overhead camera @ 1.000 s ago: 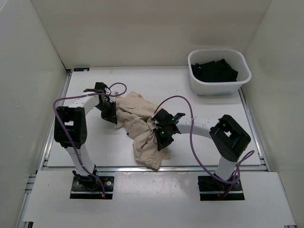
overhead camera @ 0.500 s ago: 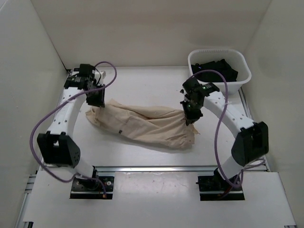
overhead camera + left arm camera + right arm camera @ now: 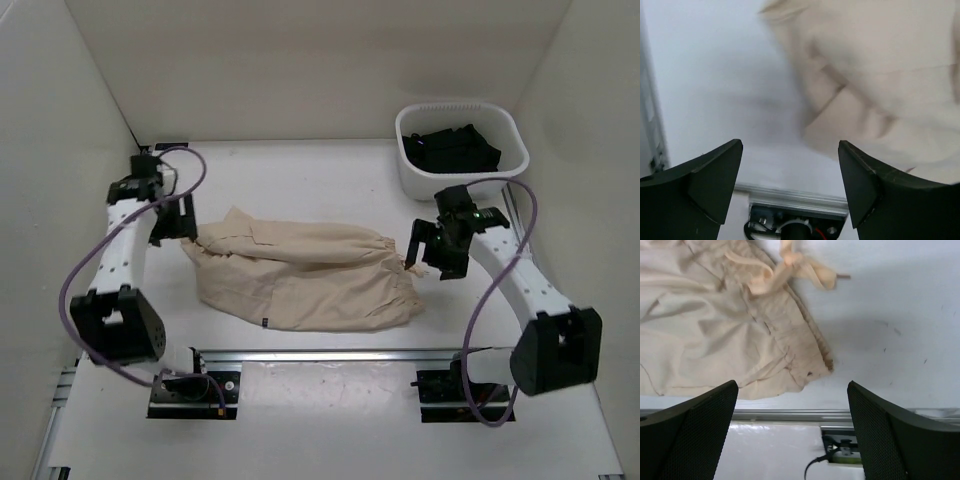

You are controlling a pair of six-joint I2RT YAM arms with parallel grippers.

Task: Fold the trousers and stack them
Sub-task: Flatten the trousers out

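Trousers: tan, spread lengthwise on surface, left of and nearer than basket; drawstring waistband at the basket-side end. Soft, light, limp; likely to sag and crease. Best taken at waistband corners and leg hems.
Left claw: spread wide, empty, off the end farthest from basket.
Right claw: spread wide, empty, just off the waistband, basket side.

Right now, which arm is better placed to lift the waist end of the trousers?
Right. The right gripper, open, hangs at the drawstring waistband; the left gripper is at the trousers' opposite end.
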